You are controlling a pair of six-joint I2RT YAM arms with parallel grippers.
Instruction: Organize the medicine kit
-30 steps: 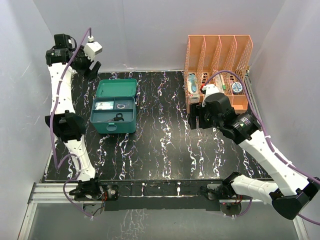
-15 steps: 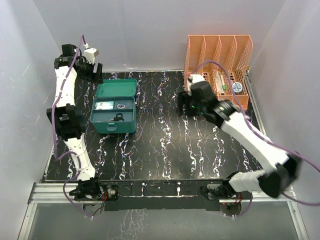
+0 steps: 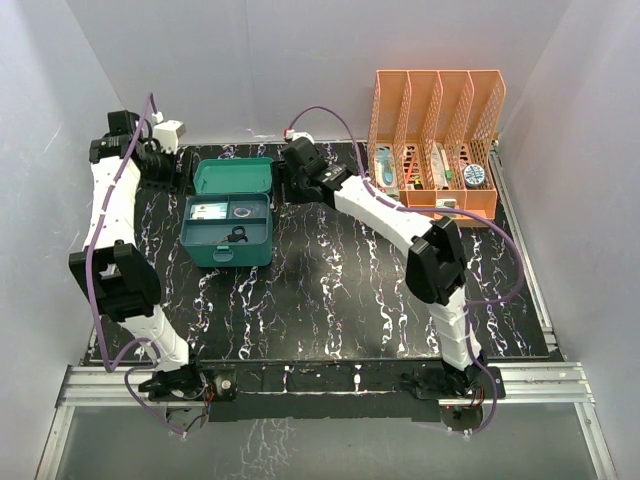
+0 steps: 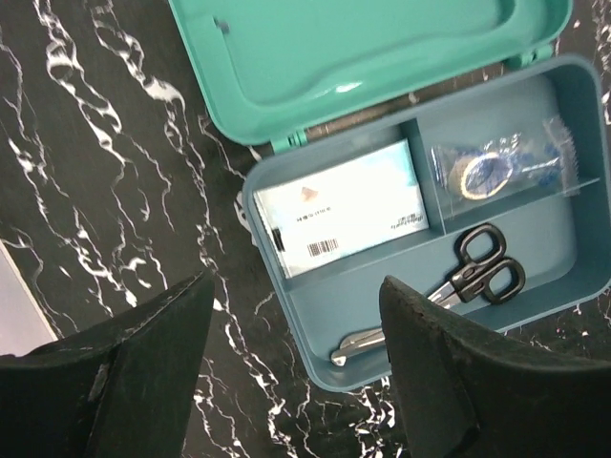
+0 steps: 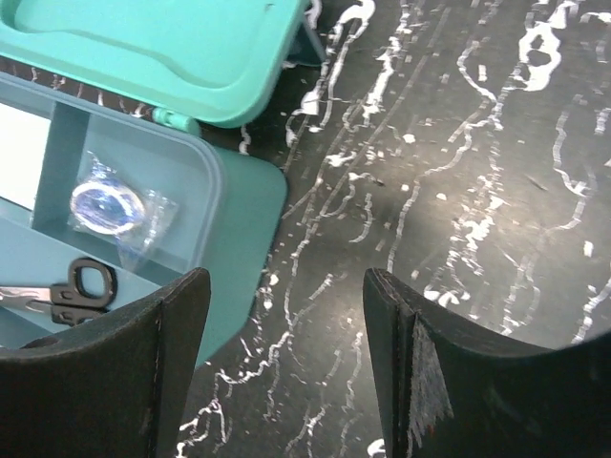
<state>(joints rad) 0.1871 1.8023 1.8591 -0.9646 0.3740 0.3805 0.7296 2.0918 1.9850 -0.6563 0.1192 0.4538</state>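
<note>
The medicine kit (image 3: 228, 243), a teal box, lies open on the left of the black marbled table with its lid (image 3: 233, 177) folded back. Its tray holds a white packet (image 4: 344, 215), a clear bag with a roll (image 4: 496, 172) and black-handled scissors (image 4: 468, 280). My left gripper (image 3: 172, 172) hovers open and empty just left of the kit; in the left wrist view (image 4: 296, 382) it is above the tray's corner. My right gripper (image 3: 288, 182) hovers open and empty just right of the lid; in the right wrist view (image 5: 286, 372) it is over bare table beside the kit (image 5: 239, 239).
An orange mesh file rack (image 3: 437, 110) with several small items in its slots stands at the back right. White walls close in the back and both sides. The right arm stretches across the table's middle.
My right arm has swung from the orange rack leftward across the table to beside the kit's lid. My left gripper has come down and closer to the kit's left side.
</note>
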